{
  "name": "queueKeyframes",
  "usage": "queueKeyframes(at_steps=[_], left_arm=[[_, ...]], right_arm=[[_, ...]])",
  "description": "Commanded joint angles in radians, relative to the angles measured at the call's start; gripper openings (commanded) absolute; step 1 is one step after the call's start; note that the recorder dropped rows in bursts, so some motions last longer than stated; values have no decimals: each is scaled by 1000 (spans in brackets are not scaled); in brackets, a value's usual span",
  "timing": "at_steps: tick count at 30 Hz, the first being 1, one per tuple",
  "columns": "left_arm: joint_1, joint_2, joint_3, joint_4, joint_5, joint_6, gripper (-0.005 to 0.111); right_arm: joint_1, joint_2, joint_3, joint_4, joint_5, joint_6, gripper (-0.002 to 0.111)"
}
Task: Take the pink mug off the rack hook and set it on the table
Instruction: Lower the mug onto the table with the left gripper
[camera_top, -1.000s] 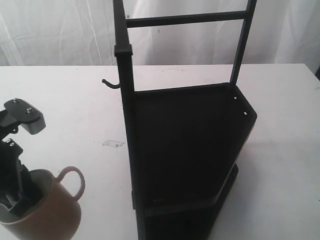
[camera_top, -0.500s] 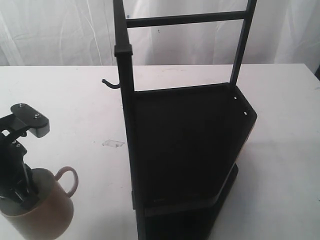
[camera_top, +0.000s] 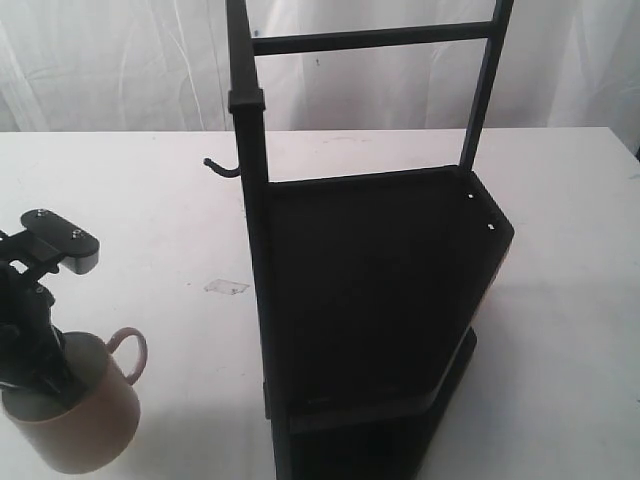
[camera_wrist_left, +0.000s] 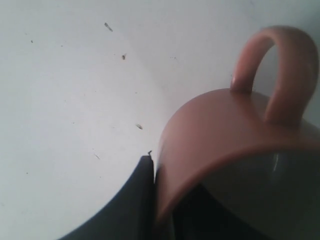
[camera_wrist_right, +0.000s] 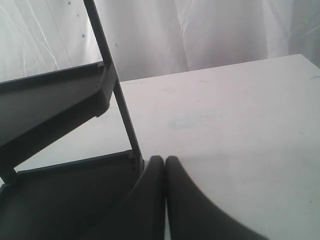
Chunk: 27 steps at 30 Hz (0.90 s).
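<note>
The pink mug (camera_top: 85, 420) stands upright at the near left of the white table (camera_top: 150, 220), with its loop handle (camera_top: 130, 350) pointing toward the rack (camera_top: 370, 300). I cannot tell whether its base touches the tabletop. My left gripper (camera_top: 45, 375) is shut on the mug's rim, one finger inside and one outside. The left wrist view shows the mug (camera_wrist_left: 225, 130) close up with the outer finger (camera_wrist_left: 135, 200) against its wall. The rack hook (camera_top: 220, 167) juts bare from the rack's post. My right gripper (camera_wrist_right: 165, 162) is shut on nothing beside the rack's shelf (camera_wrist_right: 55, 95).
The tall black rack fills the middle of the table from front to back. A small clear scrap (camera_top: 226, 287) lies on the tabletop between the mug and the post. A white curtain (camera_top: 120, 60) hangs behind the table.
The left gripper has lowered the mug toward the table; the mug looks smaller and sits slightly higher in the exterior view. The hook stays bare.
</note>
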<state>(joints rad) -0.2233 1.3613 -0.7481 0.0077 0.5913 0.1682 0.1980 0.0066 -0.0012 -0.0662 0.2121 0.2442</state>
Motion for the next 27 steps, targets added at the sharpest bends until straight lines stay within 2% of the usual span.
queueKeyframes(at_steps=[1,17,27], left_arm=[[2,13,-6,-1,9,-14,0],[2,16,-6,5,-82,-24,0],[2,82,-6,23,-89,-40,0]], right_arm=[[1,-7,1,-5,-3,0,0],[1,-7,1,-5,-3,0,0],[1,-7,1,-5,-3,0,0]])
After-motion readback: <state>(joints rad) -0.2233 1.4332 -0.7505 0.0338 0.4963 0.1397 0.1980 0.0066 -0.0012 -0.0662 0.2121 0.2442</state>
